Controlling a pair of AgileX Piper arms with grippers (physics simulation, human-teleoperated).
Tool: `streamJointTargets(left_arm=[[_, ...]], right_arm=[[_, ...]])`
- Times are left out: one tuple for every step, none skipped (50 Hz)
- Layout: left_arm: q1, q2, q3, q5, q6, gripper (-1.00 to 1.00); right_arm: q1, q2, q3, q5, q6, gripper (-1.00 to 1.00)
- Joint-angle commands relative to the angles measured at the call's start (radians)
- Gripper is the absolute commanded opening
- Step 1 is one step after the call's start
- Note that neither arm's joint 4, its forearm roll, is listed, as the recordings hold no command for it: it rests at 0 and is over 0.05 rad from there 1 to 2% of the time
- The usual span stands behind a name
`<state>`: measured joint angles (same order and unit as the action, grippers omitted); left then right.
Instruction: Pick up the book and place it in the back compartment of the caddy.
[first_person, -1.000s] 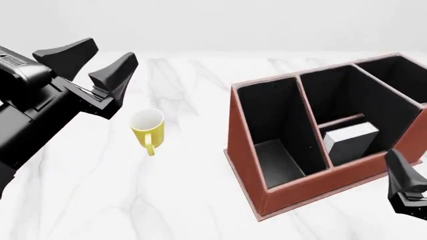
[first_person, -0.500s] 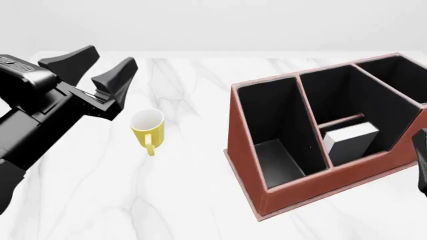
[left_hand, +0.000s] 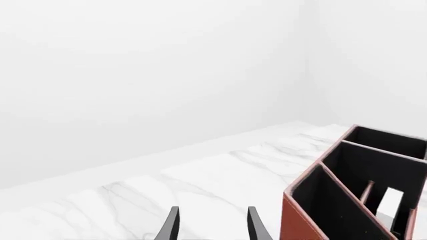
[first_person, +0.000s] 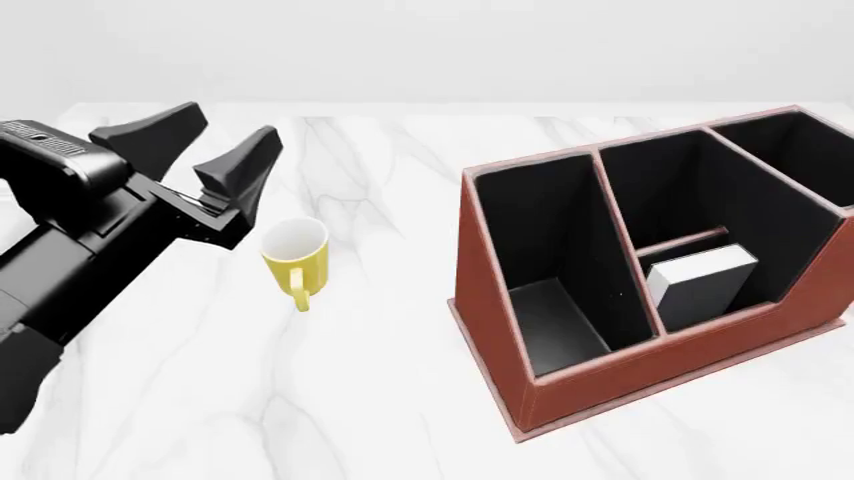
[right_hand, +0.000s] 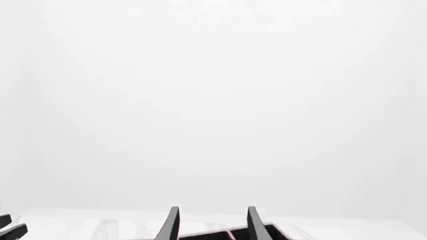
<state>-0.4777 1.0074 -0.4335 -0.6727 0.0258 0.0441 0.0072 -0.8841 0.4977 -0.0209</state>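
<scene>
The book (first_person: 701, 284) shows its white page edges as it stands inside the reddish-brown caddy (first_person: 497, 300). It is in the middle section, in the half on the camera's side of the short low divider (first_person: 683, 241). The other half (first_person: 674, 190), beyond the divider, holds nothing. The left wrist view also shows the book (left_hand: 389, 204) inside the caddy (left_hand: 301, 215). My left gripper (first_person: 220, 140) is open and empty, above the table far left of the caddy; it also shows in the left wrist view (left_hand: 212, 227). My right gripper (right_hand: 212, 222) is open and empty, and outside the front view.
A yellow mug (first_person: 295, 255) stands on the white marble table (first_person: 374, 400), just below and right of my left gripper. The caddy's long cell (first_person: 541, 270) on its left side is empty. The caddy's right end runs past the front view's edge.
My right gripper has drawn back out of the front view at the lower right. My left arm has shifted slightly right and forward. The book has stayed in the caddy.
</scene>
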Motion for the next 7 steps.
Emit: streamJointTargets(left_arm=[[-0.005,0.001,0.007,-0.005,0.004,1.0],[-0.005,0.002,0.008,-0.005,0.004,1.0],[-0.006,0.002,0.009,-0.006,0.005,1.0],[-0.006,0.003,0.009,-0.007,0.005,1.0],[-0.006,0.003,0.009,-0.007,0.005,1.0],[-0.006,0.004,0.01,-0.008,0.005,1.0],[-0.006,0.005,0.011,-0.009,0.006,1.0]], right_arm=[[0.031,-0.007,-0.306,0.156,-0.131,1.0],[0.034,-0.007,-0.329,0.164,-0.147,1.0],[0.037,-0.007,-0.337,0.166,-0.152,1.0],[0.049,-0.007,-0.359,0.173,-0.168,1.0],[0.049,-0.007,-0.36,0.173,-0.168,1.0],[0.053,-0.007,-0.379,0.176,-0.192,1.0],[0.05,-0.007,-0.391,0.178,-0.2,1.0]])
